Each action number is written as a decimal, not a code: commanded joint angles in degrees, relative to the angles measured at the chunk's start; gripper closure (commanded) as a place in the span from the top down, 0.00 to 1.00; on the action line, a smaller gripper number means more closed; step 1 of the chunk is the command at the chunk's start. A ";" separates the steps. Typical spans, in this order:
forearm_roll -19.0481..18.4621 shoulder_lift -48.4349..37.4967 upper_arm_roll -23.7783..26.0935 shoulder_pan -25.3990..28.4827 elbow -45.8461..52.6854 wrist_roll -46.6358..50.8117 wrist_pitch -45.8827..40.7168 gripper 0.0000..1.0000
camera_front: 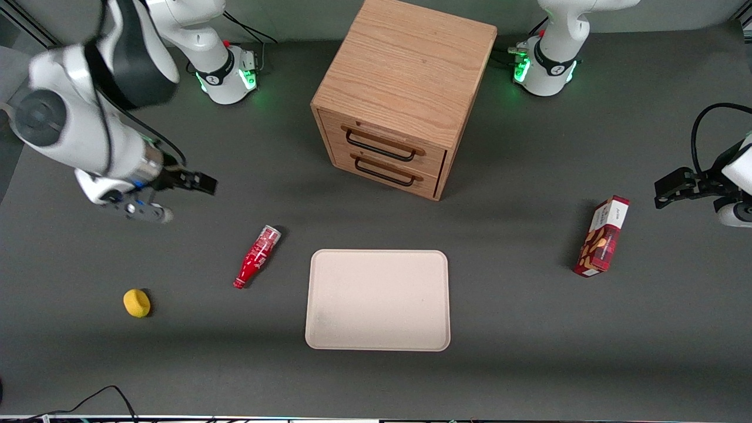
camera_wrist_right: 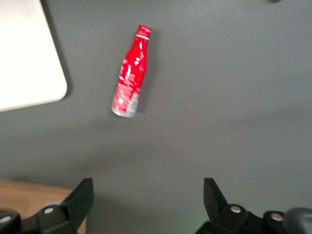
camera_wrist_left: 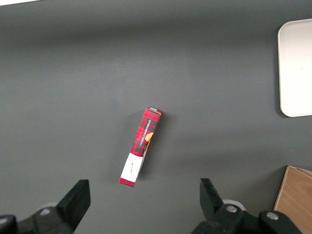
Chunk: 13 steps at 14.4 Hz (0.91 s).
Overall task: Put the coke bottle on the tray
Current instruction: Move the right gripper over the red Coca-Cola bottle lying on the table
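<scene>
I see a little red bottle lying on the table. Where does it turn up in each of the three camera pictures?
Front view: the coke bottle lies on the table beside the tray, nearer the camera than the open gripper.
Right wrist view: coke bottle lying apart from the tray's corner.
Left wrist view: not in it.
Shared landmark: the tray.

1. A matte dark grey bench (camera_front: 529, 352) fills the front view.
2. At twelve o'clock stands a wooden drawer cabinet (camera_front: 399, 88) of pale oak with two drawers, each with a dark handle (camera_front: 382, 147).
3. Green glow (camera_front: 258, 97) tints the bench at eleven o'clock.
4. A black cable (camera_front: 100, 396) loops at seven o'clock.
</scene>
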 commanded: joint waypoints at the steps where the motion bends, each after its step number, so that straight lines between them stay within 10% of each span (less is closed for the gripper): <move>1: 1.11 5.77 0.83 0.05 1.67 7.39 5.20 1.00; 13: -3.73 20.19 1.54 0.32 -4.66 21.04 31.15 1.00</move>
